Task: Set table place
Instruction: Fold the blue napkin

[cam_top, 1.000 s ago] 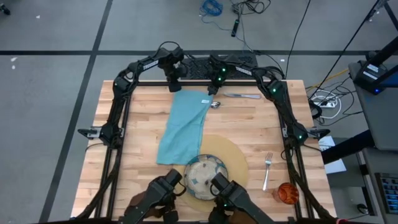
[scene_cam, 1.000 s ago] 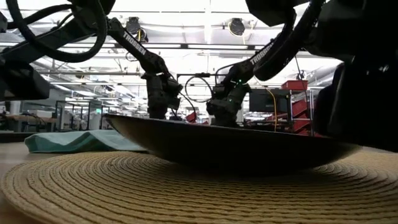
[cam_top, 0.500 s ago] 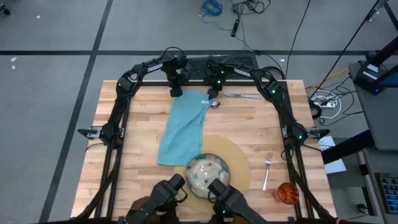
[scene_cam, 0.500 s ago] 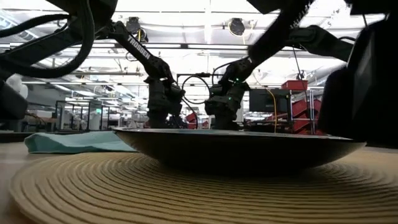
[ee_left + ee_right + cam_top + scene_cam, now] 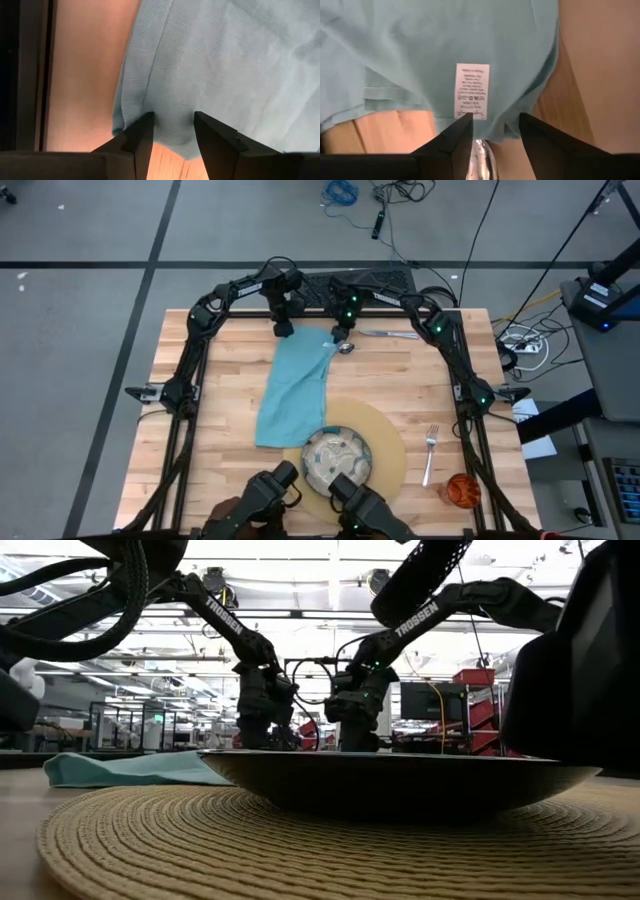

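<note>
A teal napkin (image 5: 293, 390) lies flat on the wooden table (image 5: 220, 360), running from the far edge toward the tan placemat (image 5: 385, 442). A green-patterned plate (image 5: 337, 458) sits on the placemat. My left gripper (image 5: 284, 330) is open, pointing down over the napkin's far left corner (image 5: 150, 100). My right gripper (image 5: 338, 337) is open, pointing down over the far right corner, which bears a white label (image 5: 472, 90). A spoon (image 5: 347, 348) lies just beside that corner, and its bowl (image 5: 481, 157) shows between the right fingers. My left gripper's open fingertips (image 5: 145, 122) stand at the napkin's far edge, one on each side of a small stretch of it; I cannot tell whether they touch the cloth. My right gripper's open fingertips (image 5: 462, 127) stand at the napkin's label corner; I cannot tell whether they touch it.
A knife (image 5: 392, 334) lies at the far edge, right of the spoon. A fork (image 5: 430, 450) lies right of the placemat, and an orange cup (image 5: 462, 490) stands near the right near corner. Dark equipment (image 5: 270, 490) stands at the near edge beside the plate.
My left gripper has moved a little toward the near edge, over the napkin's far left corner. My right gripper has moved toward the napkin's far right corner. The placemat with the plate has slid a little toward the table's right edge.
</note>
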Robot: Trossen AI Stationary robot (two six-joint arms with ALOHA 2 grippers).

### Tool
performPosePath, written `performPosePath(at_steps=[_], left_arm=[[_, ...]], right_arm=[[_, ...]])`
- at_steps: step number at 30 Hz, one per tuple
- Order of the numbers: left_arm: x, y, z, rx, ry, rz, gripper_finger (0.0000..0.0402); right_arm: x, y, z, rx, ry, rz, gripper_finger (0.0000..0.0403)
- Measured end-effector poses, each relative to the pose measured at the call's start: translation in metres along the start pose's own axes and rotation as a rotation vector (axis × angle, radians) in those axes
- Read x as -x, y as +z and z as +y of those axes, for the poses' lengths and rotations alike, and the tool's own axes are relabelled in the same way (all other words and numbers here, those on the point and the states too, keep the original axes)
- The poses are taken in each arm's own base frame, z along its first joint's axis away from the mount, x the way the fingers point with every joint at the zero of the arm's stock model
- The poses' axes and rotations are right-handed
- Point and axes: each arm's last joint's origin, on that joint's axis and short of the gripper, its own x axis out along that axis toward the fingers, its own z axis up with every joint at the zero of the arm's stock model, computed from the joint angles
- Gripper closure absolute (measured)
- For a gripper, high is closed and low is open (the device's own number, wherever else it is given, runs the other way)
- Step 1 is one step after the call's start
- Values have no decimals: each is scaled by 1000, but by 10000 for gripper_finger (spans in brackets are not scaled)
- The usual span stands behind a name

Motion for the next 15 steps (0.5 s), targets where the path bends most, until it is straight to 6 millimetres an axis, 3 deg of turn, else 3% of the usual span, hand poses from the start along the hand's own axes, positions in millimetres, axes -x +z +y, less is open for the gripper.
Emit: performPosePath(at_steps=[5,15], left_arm=[[0,0,0,-8,8,11,292],[0,-1,-3,-21,-3,32,389]], right_arm=[[-3,1,4,10,-34,21,296],[-3,1,4,24,-46,26,390]])
